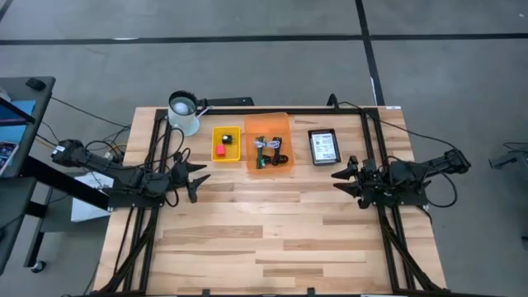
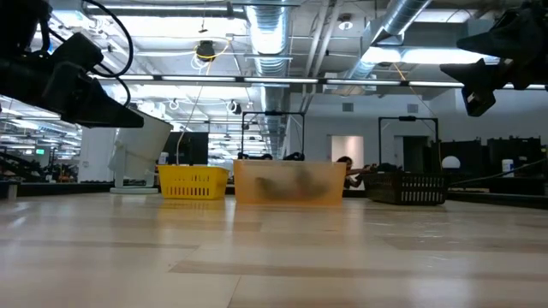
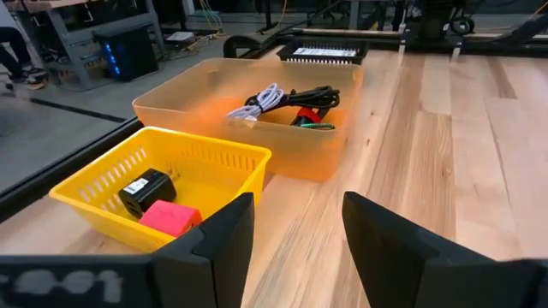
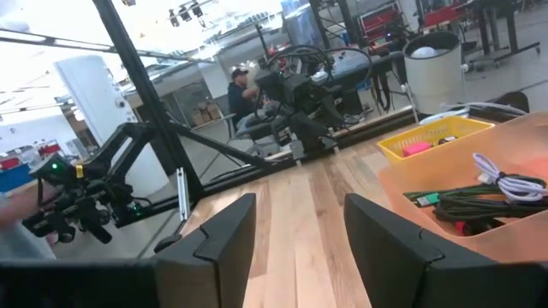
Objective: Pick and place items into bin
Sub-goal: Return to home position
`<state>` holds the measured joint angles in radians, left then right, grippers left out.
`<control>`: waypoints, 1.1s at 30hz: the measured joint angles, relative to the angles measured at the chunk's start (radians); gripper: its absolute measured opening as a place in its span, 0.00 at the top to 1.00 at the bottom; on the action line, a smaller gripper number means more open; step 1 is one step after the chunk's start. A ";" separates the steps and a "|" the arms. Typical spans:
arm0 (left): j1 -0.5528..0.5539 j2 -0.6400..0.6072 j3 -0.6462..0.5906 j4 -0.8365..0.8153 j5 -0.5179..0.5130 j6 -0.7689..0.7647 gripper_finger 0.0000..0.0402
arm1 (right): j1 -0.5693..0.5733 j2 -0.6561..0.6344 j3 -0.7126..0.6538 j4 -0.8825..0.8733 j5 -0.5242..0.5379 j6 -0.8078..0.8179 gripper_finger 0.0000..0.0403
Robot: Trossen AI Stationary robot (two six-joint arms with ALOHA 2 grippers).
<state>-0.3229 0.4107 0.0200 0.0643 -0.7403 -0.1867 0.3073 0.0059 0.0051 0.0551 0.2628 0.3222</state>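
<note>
At the far middle of the table, an orange translucent bin point(image 1: 268, 124) holds black, green and white cables point(image 1: 269, 152). To its left, a yellow basket point(image 1: 226, 157) holds a red-pink piece point(image 3: 168, 217) and a small black block point(image 3: 145, 190). To its right, a white printed card point(image 1: 324, 146) lies in a black tray point(image 1: 322, 132). My left gripper point(image 1: 198, 180) hovers open near the table's left edge, short of the basket. My right gripper point(image 1: 340, 180) hovers open near the right edge, just nearer than the tray. Nothing is between either pair of fingers.
A white cup point(image 1: 183, 111) stands at the far left corner. Black frame rails point(image 1: 157, 206) run along the table's left, right and far sides. Bare wood point(image 1: 272, 231) fills the middle and near part of the table. A person point(image 4: 240, 90) sits in the room beyond.
</note>
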 joint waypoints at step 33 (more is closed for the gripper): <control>0.013 -0.406 0.005 -0.018 0.021 0.006 0.57 | 0.000 0.000 -0.001 0.000 -0.001 0.001 0.57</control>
<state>-0.3103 0.0048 0.0246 0.0467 -0.7197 -0.1802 0.3073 0.0060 0.0045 0.0555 0.2615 0.3229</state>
